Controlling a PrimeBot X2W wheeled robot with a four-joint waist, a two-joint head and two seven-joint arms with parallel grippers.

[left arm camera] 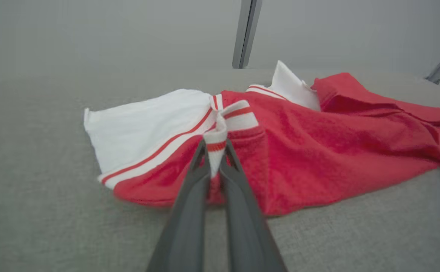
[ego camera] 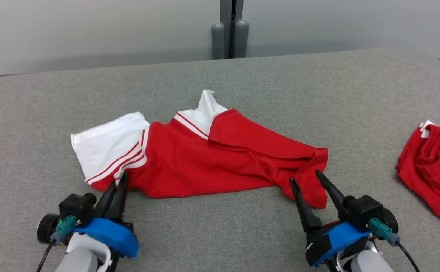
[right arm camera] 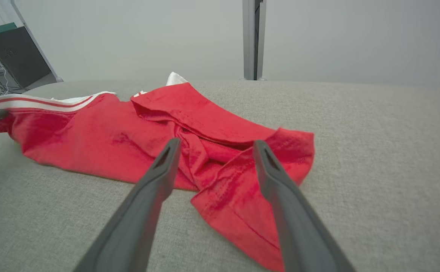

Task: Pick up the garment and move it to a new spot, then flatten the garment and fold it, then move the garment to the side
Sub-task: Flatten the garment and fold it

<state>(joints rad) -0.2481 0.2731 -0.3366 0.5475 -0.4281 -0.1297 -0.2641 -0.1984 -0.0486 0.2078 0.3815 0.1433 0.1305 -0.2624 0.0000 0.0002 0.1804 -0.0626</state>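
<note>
Garment (ego camera: 212,162) lying crosswise on the grey surface (ego camera: 220,234), on the near side of the grey post (ego camera: 230,37).

Its long axis runs left to right. The white sleeve end reaches left of the post, the red hem end right of it, and the other white sleeve end points toward the post. My left pincer (ego camera: 118,180) is clenched on the striped white and red band at the near edge, left of the post. My right pincer (ego camera: 305,176) is released, with its fingers spread over the red hem corner, right of the post. Bare surface lies between garment and post, and also toward me. Far right of the post, a second red cloth (ego camera: 431,166) lies at the surface edge, well apart from the hem.
</note>
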